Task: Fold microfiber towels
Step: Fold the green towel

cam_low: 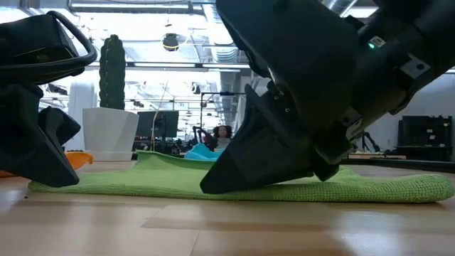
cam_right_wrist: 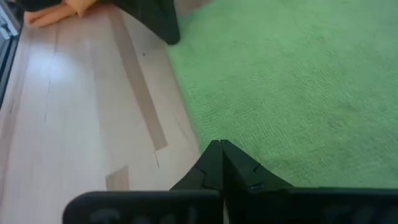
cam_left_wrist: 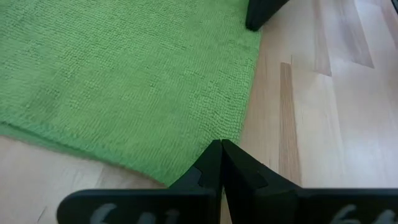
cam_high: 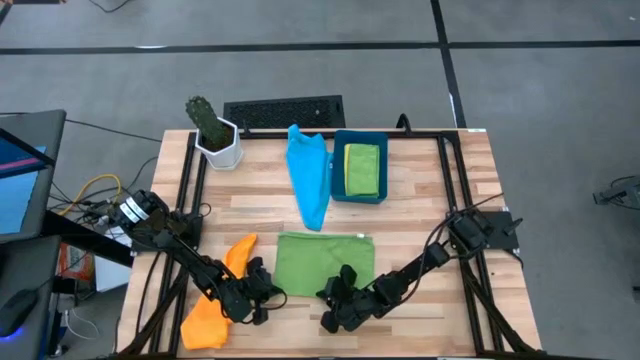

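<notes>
Both pincers are shut at green towel (cam_high: 325,262).

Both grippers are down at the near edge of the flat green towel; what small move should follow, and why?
Probably slide the right gripper right along that edge while the left stays still. The left gripper and right gripper are each shut right at the near edge of the green towel, which lies flat on the table, already folded in half. Whether cloth is actually pinched is unclear.

Bright, even overhead light; close dark arms in the low view blur.
</notes>
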### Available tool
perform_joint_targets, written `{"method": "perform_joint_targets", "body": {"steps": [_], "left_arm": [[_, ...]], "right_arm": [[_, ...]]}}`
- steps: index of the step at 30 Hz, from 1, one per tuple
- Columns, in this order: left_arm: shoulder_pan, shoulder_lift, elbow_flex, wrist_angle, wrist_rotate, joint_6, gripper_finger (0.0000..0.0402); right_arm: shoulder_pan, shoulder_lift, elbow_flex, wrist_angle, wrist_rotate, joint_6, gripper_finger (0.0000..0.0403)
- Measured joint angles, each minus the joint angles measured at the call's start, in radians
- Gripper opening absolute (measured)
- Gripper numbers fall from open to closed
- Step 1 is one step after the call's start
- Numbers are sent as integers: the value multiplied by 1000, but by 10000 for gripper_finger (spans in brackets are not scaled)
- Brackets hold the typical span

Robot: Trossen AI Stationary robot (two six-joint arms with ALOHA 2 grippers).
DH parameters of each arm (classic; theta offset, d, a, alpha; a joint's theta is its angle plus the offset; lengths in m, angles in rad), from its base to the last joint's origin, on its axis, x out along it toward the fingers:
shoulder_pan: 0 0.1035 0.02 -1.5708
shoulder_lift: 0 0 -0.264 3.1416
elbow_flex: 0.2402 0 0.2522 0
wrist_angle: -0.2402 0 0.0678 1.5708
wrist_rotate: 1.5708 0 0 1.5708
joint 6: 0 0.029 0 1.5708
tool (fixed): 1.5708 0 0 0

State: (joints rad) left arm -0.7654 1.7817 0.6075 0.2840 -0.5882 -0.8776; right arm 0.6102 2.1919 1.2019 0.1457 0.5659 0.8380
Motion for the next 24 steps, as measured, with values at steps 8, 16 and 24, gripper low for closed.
{"method": "perform_joint_targets", "body": {"steps": [8,16,24], "left_arm": [[2,1,-1,6,0,-1,0],[2,1,-1,6,0,-10,0],[4,1,-2,14,0,-10,0]], "right_arm": [[35,-151,-4,-71,66,-81,24],[230,-140,-8,-448,286,397,13],[305,-97,-90,-521,312,711,22]]}}
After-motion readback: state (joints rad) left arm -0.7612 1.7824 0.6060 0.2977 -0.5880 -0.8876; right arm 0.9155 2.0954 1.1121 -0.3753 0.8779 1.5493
